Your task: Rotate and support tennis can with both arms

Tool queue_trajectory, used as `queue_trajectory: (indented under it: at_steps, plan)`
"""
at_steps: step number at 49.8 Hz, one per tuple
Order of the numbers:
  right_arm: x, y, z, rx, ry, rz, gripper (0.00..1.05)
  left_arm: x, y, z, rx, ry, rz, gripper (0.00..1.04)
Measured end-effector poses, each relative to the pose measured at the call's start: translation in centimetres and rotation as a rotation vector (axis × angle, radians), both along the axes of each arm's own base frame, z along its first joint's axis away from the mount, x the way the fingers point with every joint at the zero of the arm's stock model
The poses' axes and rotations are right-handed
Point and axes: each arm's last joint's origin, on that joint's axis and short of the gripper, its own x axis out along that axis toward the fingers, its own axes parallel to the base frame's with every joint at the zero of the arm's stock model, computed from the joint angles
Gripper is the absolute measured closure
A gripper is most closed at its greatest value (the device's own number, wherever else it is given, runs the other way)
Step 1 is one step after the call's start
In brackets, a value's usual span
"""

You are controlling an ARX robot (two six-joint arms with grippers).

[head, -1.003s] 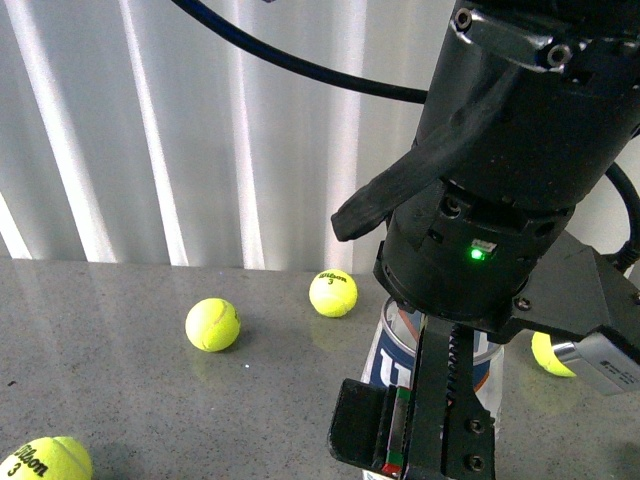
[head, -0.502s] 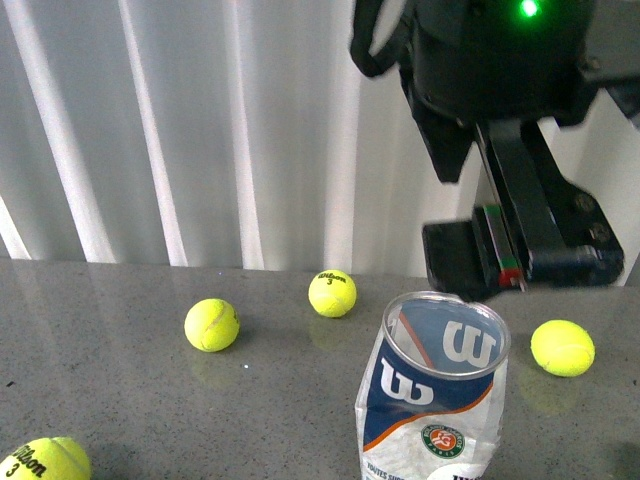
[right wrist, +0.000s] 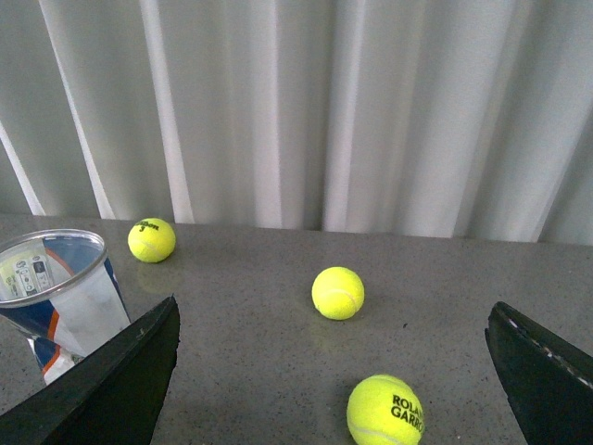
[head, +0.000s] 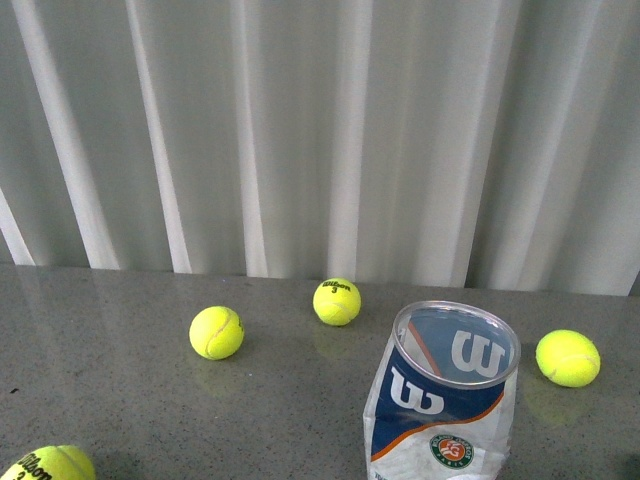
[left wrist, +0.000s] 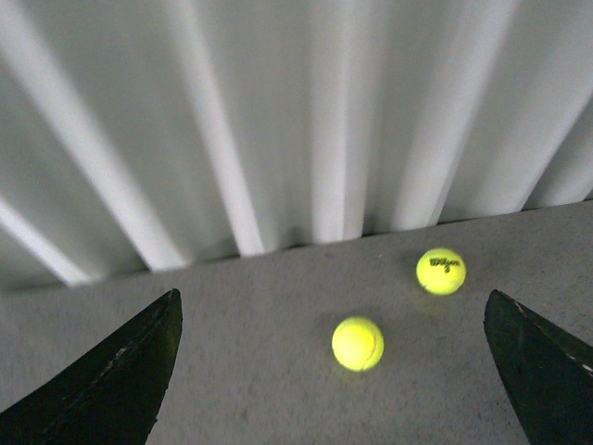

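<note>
Standing upright, clear cylindrical tennis can (head: 447,400) – glossy label, speckled grey table (head: 150,410)

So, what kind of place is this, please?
Probably an indoor test setup, not a court: a grey speckled tabletop, a pleated white curtain close behind, and loose tennis balls around an open tennis can.

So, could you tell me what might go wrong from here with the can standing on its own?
1. The tennis can stands open-topped and upright with neither gripper on it, so a bump could tip it.
2. Both grippers, left and right, are open and empty, so any support must be re-established.
3. Loose tennis balls lie near the can; an approaching arm might scatter them.
</note>
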Motion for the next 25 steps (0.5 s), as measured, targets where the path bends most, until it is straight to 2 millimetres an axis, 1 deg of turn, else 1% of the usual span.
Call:
queue_trajectory:
  at_steps: [1,2,3,4,6,7,10,12,13,15,16,18,24,25]
  plan:
    - [0.0,0.0,0.0,0.0,0.0,0.0,0.07,-0.5,0.9,-1.2,-0.025,0.014,0.035,0.07]
    - [0.0,0.0,0.0,0.0,0.0,0.0,0.07,-0.9,1.4,-1.9,-0.043,0.0,0.075,0.09]
    - [0.0,0.0,0.0,0.0,0.0,0.001,0.07,-1.5,2.0,-3.0,-0.052,-0.061,0.141,0.14]
    - [0.0,0.0,0.0,0.0,0.0,0.001,0.07,-2.0,2.4,-3.7,-0.061,-0.103,0.169,0.18]
    - [0.0,0.0,0.0,0.0,0.0,0.0,0.07,-4.0,3.2,-5.9,-0.085,-0.22,0.2,0.28]
    - [0.0,0.0,0.0,0.0,0.0,-0.001,0.07,-4.4,3.3,-6.3,-0.088,-0.233,0.197,0.3]
    - [0.0,0.0,0.0,0.0,0.0,-0.001,0.07,-6.6,3.4,-8.7,-0.098,-0.294,0.213,0.41]
    - [0.0,0.0,0.0,0.0,0.0,-0.001,0.07,-8.2,3.2,-10.8,-0.104,-0.299,0.216,0.52]
    - [0.0,0.0,0.0,0.0,0.0,-0.001,0.07,-8.6,3.1,-11.4,-0.105,-0.293,0.217,0.55]
    - [0.0,0.0,0.0,0.0,0.0,0.0,0.07,-9.4,2.8,-13.0,-0.109,-0.269,0.216,0.66]
    - [0.0,0.0,0.0,0.0,0.0,0.0,0.07,-9.6,2.7,-13.5,-0.108,-0.26,0.223,0.7]
    - [0.0,0.0,0.0,0.0,0.0,0.0,0.07,-10.1,2.5,-14.7,-0.111,-0.236,0.222,0.8]
    - [0.0,0.0,0.0,0.0,0.0,0.0,0.07,-11.3,2.0,-15.5,-0.116,-0.247,0.22,1.0]
    - [0.0,0.0,0.0,0.0,0.0,0.0,0.07,-11.5,2.0,-15.6,-0.122,-0.252,0.219,1.01]
